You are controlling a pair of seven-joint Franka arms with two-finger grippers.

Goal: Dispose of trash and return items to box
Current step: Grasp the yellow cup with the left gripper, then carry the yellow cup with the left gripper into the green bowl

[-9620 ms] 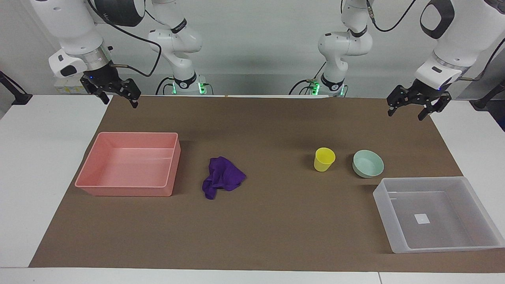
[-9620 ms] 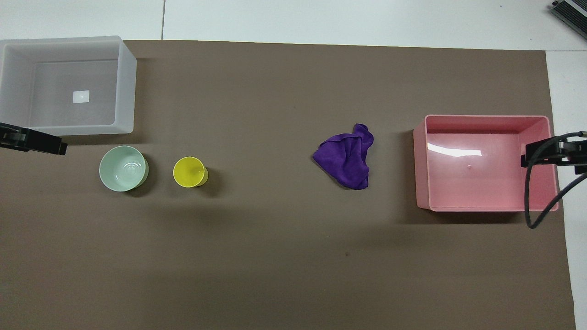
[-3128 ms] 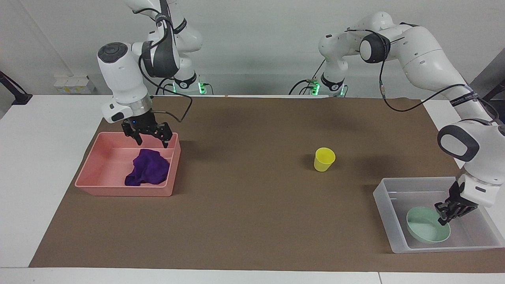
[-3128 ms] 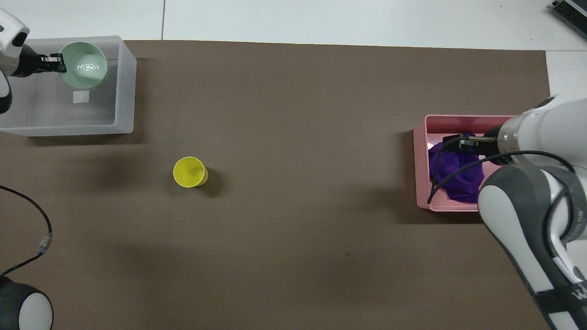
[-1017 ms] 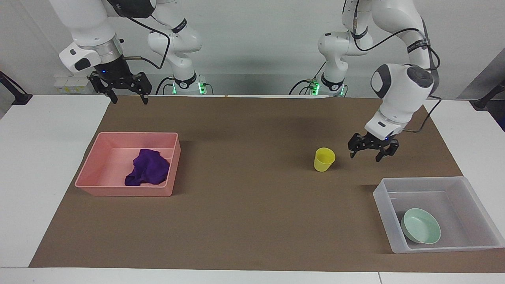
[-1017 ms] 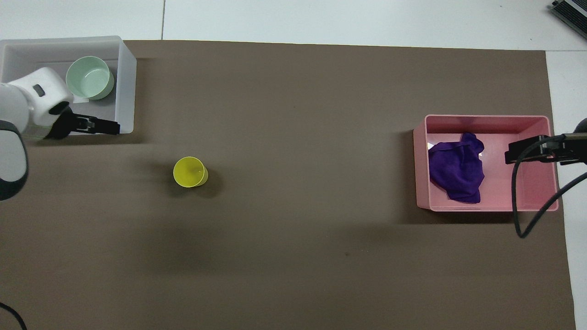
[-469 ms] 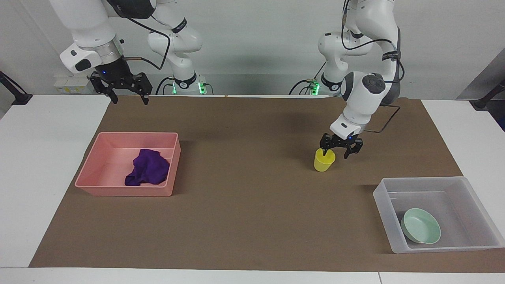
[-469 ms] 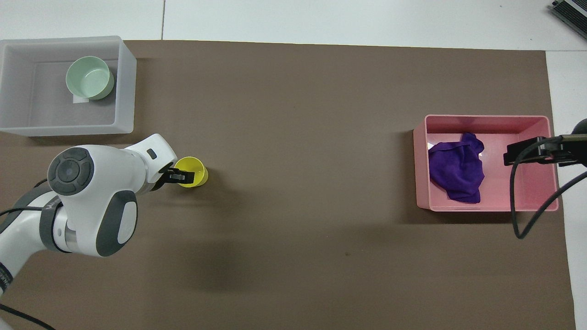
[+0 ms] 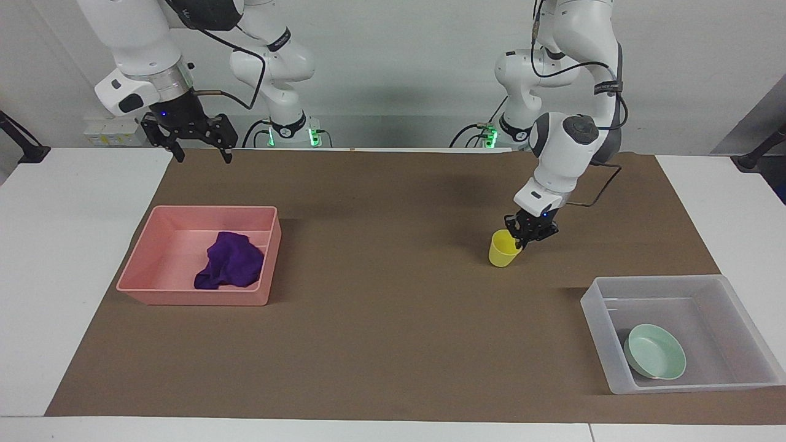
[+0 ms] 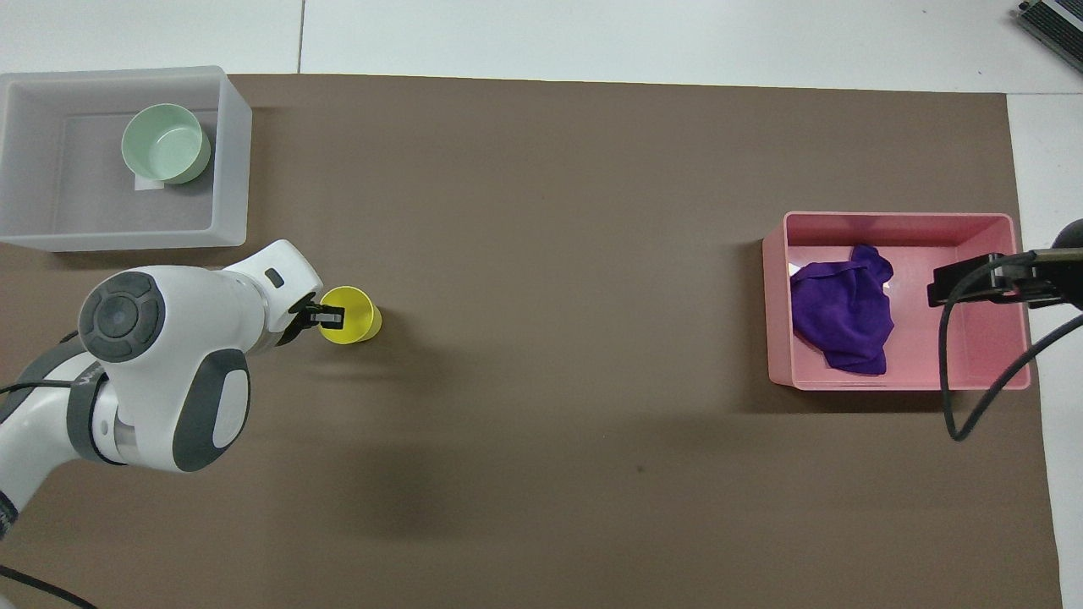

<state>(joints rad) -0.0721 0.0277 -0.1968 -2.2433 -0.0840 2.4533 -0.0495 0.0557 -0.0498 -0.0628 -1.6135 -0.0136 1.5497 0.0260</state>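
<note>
The yellow cup [image 9: 503, 252] stands on the brown mat, also seen in the overhead view [image 10: 355, 315]. My left gripper [image 9: 521, 238] is shut on the cup's rim at the side toward the left arm's end; it shows in the overhead view [image 10: 330, 316] too. The mint-green bowl [image 9: 656, 361] lies in the translucent box [image 9: 614, 371], also seen from overhead, bowl [image 10: 165, 144] and box [image 10: 233, 169]. The purple rag [image 9: 228, 264] lies in the pink tray [image 9: 184, 299]. My right gripper [image 9: 199, 153] is open and empty, raised over the tray.
The brown mat [image 9: 393, 319] covers most of the white table. The pink tray [image 10: 990, 372] sits toward the right arm's end, the box toward the left arm's end. The right arm's cable [image 10: 952, 397] hangs over the tray in the overhead view.
My left gripper has closed on the cup's rim; half a second ago its fingers were open around it. The cup has shifted slightly. The right arm waits, unmoved.
</note>
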